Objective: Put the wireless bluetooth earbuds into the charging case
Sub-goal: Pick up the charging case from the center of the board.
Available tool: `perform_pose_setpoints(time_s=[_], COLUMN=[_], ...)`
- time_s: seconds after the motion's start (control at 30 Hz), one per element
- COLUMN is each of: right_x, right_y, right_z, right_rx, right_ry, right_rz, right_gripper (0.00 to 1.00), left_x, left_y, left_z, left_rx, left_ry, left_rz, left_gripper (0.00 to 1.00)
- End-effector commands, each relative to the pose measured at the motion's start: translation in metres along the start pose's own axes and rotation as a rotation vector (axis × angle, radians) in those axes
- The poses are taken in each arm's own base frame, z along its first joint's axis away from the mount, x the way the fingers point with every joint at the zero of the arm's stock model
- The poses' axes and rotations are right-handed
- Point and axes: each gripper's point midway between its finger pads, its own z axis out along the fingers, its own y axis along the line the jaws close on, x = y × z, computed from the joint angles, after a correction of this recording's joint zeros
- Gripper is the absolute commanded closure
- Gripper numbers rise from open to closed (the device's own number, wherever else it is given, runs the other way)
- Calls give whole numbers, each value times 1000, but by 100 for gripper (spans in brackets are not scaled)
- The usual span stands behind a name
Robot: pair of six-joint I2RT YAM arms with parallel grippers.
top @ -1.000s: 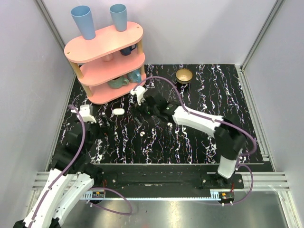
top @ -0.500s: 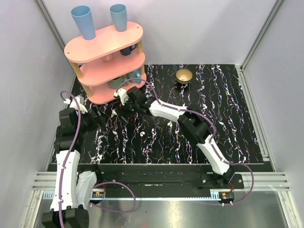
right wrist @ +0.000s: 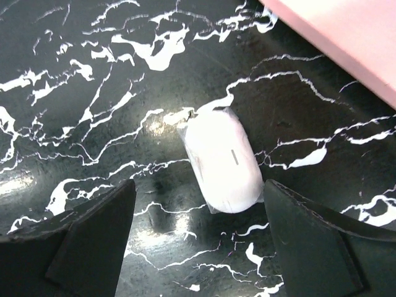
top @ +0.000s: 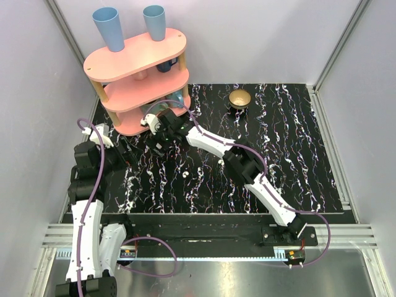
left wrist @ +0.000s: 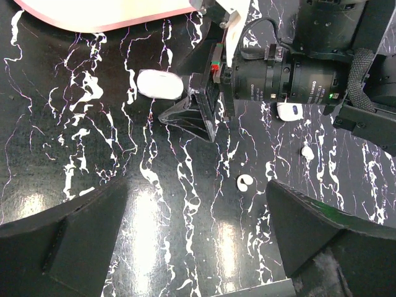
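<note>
Right gripper [right wrist: 198,185]: jaws wide apart, straddling the charging case [right wrist: 224,159], gap on both sides, not clamped. Case is shut and lies flat on the black marbled table [right wrist: 74,111], just off the foot of the pink shelf [right wrist: 346,37]. Left gripper [left wrist: 198,185]: jaws spread too, hanging over the table on the near side of the case. Near earbud [left wrist: 246,181] and far earbud [left wrist: 306,151] lie loose on the table, apart from each other, well clear of the case on its right.
</note>
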Motion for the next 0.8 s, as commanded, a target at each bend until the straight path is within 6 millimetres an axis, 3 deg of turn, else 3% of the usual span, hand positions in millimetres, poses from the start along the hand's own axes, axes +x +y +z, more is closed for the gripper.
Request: perform_pose_setpoints(time_s=[0.0, 0.13, 0.5, 0.63, 0.77], right_x=[7, 19, 10, 7, 19], right_y=[-9, -16, -23, -26, -35], right_z=[-3, 2, 9, 8, 9], right_rx=[17, 54, 71, 113, 202], right_ry=[39, 78, 52, 54, 97], right_rz=[-21, -3, -18, 7, 9], right_gripper=[10, 12, 12, 20, 25], left_x=[-18, -17, -10, -9, -13], left_y=[-9, -8, -4, -4, -1], left_z=[-5, -2, 1, 2, 1], left_rx=[32, 31, 25, 27, 2], left_ry=[-50, -46, -34, -32, -43], left_rz=[37, 31, 25, 23, 30], left_gripper=[1, 1, 1, 1, 1])
